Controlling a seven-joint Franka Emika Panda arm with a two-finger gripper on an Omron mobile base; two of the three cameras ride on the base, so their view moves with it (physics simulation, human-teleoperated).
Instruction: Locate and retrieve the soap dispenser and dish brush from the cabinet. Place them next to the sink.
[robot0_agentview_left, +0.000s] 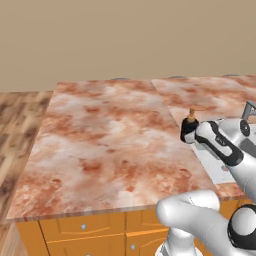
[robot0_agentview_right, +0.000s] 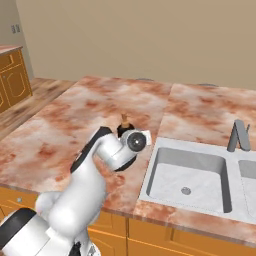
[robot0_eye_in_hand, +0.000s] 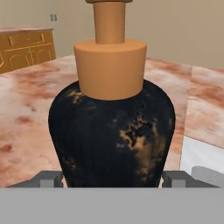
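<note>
Soap dispenser (robot0_eye_in_hand: 111, 131), a squat rounded black bottle with mottled copper flecks and a smooth stepped orange pump, is held upright above the glossy pink-brown marbled counter (robot0_agentview_left: 100, 145) just at 9 o'clock of the pale rectangular sink (robot0_agentview_right: 187, 177), sitting between the gripper (robot0_eye_in_hand: 111, 177) fingers, which are spread wide around its belly.

A wide countertop (robot0_agentview_left: 105, 145) of mottled pink and rust marble ran across the room, with a seam (robot0_agentview_left: 165, 102) dividing it into slabs. Orange wooden drawers (robot0_agentview_left: 82, 227) with small round knobs sat under its front edge. Plank flooring (robot0_agentview_left: 17, 120) lay off its left end, and a plain beige wall (robot0_agentview_left: 125, 35) stood behind.
</note>
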